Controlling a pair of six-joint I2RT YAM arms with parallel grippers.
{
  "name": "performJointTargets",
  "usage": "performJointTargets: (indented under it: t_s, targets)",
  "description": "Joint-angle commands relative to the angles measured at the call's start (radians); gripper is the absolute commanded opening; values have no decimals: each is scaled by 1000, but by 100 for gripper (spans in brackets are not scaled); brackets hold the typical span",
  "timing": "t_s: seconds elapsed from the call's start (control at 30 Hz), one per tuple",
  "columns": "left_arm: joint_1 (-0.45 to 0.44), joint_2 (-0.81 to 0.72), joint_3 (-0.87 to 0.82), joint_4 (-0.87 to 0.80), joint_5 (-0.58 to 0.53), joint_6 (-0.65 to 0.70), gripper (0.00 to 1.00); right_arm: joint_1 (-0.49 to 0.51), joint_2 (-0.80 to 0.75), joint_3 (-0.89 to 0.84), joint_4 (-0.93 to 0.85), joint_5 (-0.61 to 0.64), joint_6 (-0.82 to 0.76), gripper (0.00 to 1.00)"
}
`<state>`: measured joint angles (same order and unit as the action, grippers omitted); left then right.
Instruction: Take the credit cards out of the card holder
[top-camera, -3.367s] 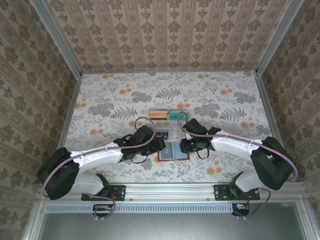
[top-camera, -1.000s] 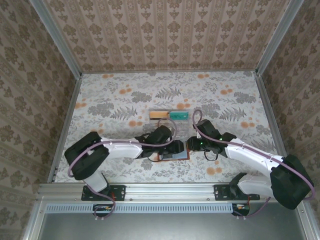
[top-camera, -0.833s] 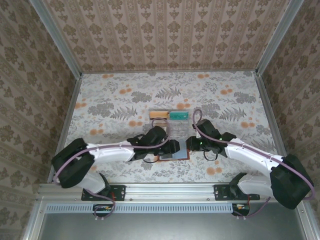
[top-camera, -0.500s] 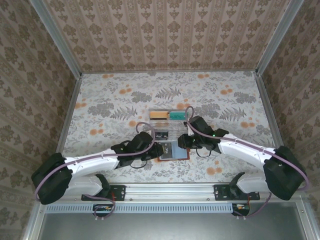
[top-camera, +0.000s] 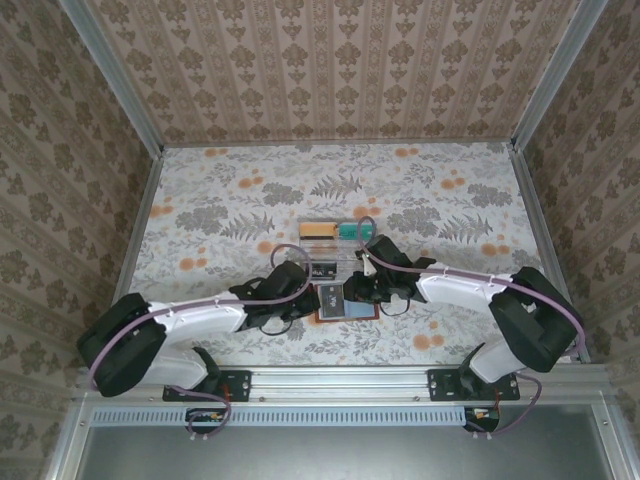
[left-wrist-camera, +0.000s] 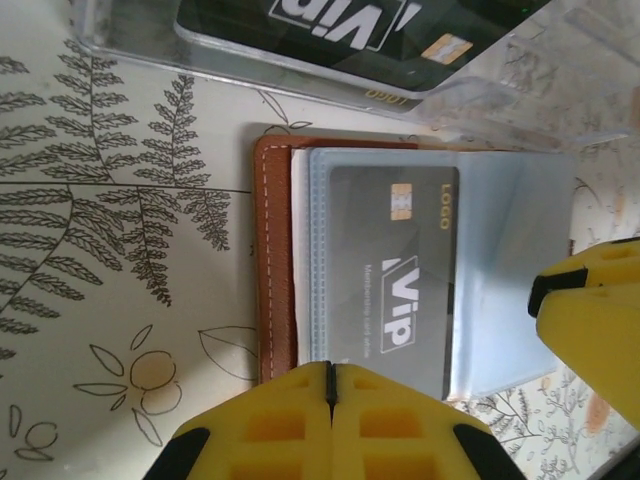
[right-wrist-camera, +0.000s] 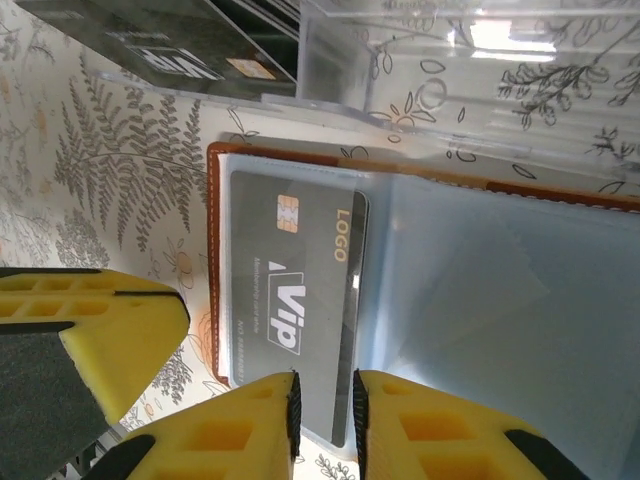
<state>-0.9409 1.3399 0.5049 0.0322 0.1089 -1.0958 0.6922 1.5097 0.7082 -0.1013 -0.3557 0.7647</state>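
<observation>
At the left edge of the flat reddish-brown leather card holder (left-wrist-camera: 275, 260), the left gripper (left-wrist-camera: 330, 368) has just snapped fully shut at the near end of the grey "Vip" credit card (left-wrist-camera: 400, 300), so the pull looks about to start; whether it pinches the card cannot be told. At the holder's right, the right gripper (right-wrist-camera: 323, 385) has jaws a narrow slit apart, its hold unclear. Beyond the holder: a clear plastic tray (left-wrist-camera: 480, 110) on a floral-print table (top-camera: 230, 210), with damask-papered walls (top-camera: 340, 70) around.
</observation>
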Motion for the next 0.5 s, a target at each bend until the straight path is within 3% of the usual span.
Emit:
performJointTargets:
  t_s: [0.0,0.47]
  targets:
    - [4,28,30,29,22,24,0,9,29,19,28,-43,27,25]
    - [-5,92,34,19,30,-4,0,8,108,15,57,-67,39,25]
